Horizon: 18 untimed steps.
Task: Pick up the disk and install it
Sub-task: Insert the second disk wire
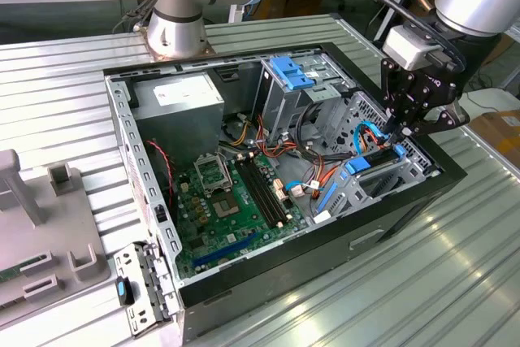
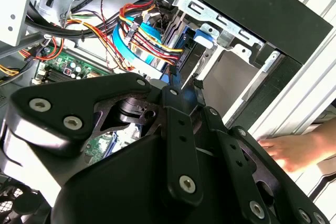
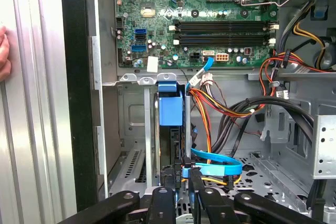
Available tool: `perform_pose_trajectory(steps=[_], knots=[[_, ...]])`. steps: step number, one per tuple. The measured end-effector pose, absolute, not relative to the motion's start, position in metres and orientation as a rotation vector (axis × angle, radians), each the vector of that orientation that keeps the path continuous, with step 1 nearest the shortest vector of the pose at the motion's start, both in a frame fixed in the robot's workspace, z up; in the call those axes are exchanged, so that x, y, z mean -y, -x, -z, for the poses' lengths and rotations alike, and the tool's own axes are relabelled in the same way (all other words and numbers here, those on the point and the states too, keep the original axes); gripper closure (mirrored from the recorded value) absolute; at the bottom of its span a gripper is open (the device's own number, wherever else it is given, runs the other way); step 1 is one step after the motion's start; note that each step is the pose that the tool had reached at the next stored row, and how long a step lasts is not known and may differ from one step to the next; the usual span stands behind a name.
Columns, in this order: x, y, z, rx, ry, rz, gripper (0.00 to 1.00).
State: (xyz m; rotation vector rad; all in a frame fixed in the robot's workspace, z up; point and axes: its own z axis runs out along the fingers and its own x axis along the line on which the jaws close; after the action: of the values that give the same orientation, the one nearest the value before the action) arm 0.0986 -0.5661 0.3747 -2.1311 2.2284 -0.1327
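Note:
The disk [image 1: 379,159] stands on edge in the drive bay at the corner of the open computer case [image 1: 268,282] on the exterior view's right. Its blue bracket [image 3: 170,108] shows between the bay's metal rails. My gripper [image 1: 400,134] reaches down from above onto the disk's end. In both wrist views the two black fingers sit close together, around the thin blue-edged end of the disk [image 2: 180,61]. The gripper [image 2: 184,85] [image 3: 185,174] is not yet shut on the disk.
Orange and yellow wires and a blue flat cable [image 3: 215,167] run right beside the bay. A grey power-supply box [image 1: 175,99], a blue-latched metal cage [image 1: 292,75] and the motherboard [image 1: 236,201] lie inside the case. A person's hand [image 2: 294,150] rests on the table outside the case wall.

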Motion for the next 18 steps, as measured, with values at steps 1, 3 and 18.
perform_pose_trajectory(steps=[1,3,18], knots=[[0.5661,-0.0986,-0.3747,-2.228,2.131,0.133,0.75],[0.5661,-0.0986,-0.3747,-2.228,2.131,0.133,0.75],[0.5659,-0.0942,-0.3712,-2.228,2.130,0.134,0.75]])
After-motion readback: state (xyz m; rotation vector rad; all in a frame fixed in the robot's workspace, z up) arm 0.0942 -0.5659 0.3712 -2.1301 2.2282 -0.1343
